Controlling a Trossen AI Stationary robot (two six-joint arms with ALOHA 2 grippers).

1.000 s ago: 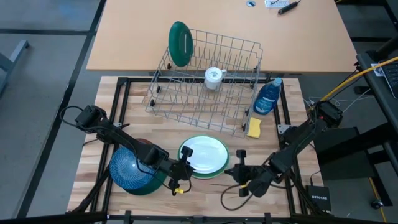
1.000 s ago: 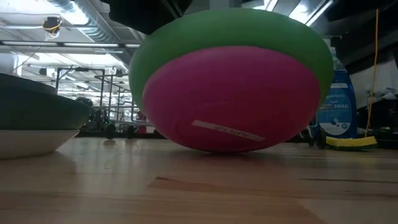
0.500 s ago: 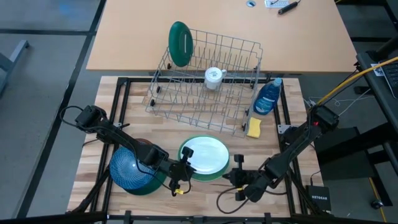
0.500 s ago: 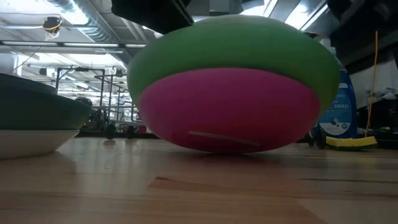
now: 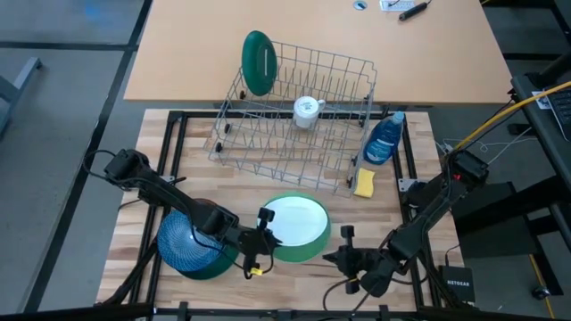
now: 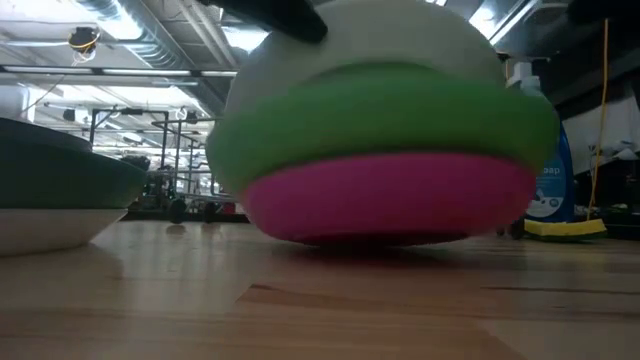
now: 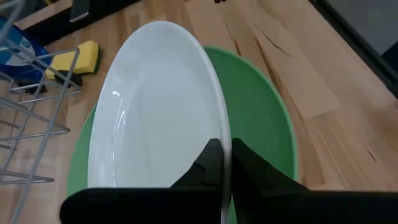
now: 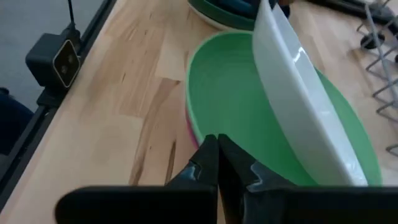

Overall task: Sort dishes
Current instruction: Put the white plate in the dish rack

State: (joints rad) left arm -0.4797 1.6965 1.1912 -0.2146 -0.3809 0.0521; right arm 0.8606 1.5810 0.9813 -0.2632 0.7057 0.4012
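Wooden tabletop (image 5: 294,276) near front edge: left tool (image 7: 222,163) is clamping the white plate (image 5: 295,223) rim and tilting it up off the light green bowl (image 5: 308,249), flat a second ago. Right tool (image 8: 214,152) is shut and empty to the right of the green bowl, not touching it; separating the stack is under way.

A glossy white plate (image 7: 155,118) with a smooth, reflective glaze lies in a matt light green bowl (image 7: 264,127) of smooth plastic look. Beneath it, a pink bowl (image 6: 390,205) shows a soft satin sheen. The table (image 5: 401,223) is pale wood with visible grain and a light varnish. A dish rack (image 5: 299,111) is thin bare metal wire. A yellow sponge (image 5: 364,183) looks porous and dull.
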